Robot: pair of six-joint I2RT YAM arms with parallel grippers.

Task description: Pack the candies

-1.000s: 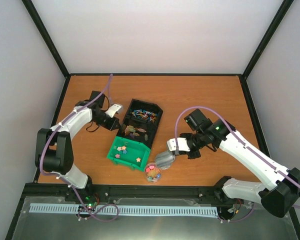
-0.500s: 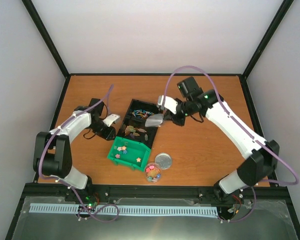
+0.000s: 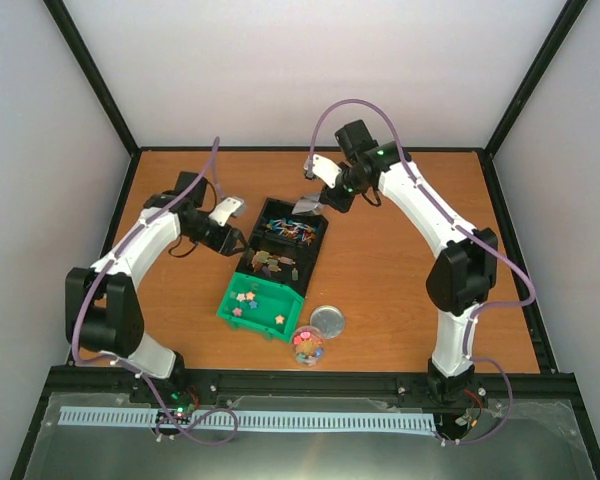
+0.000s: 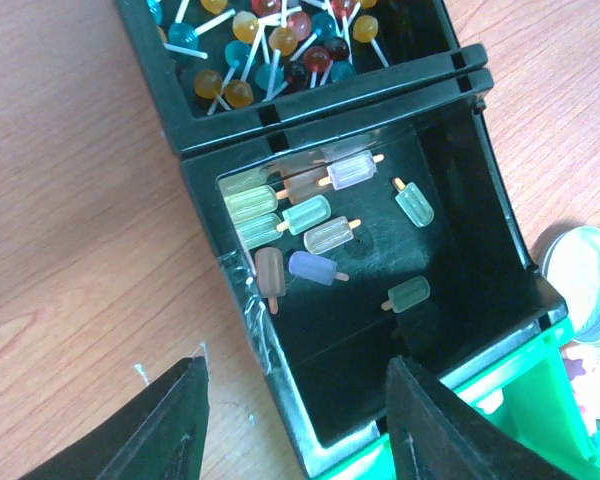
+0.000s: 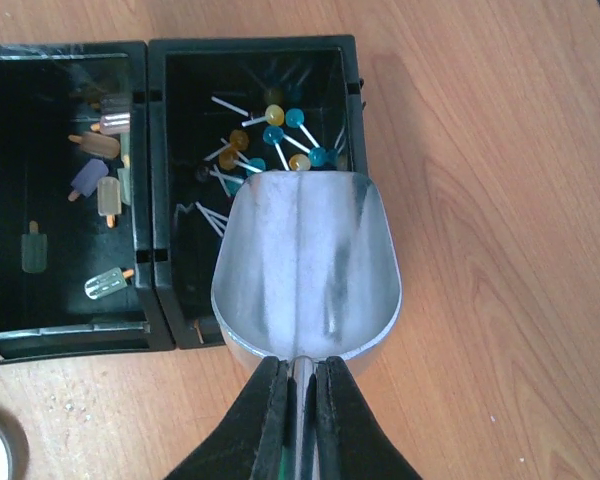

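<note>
Hanging outstretched, right tool (image 5: 298,378) pinches scoop (image 5: 305,260) — above black tray (image 5: 250,44).

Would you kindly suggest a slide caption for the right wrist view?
Right hand grips an empty metal scoop by the lollipops in the black tray.

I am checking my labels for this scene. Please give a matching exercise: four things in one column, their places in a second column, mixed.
1 scoop
2 round silver lid
3 star candies
4 lollipops

A in the green bin
B in the right gripper
C in the far compartment of the black tray
D flat on the table

Pairs: 1-B, 2-D, 3-A, 4-C
</note>
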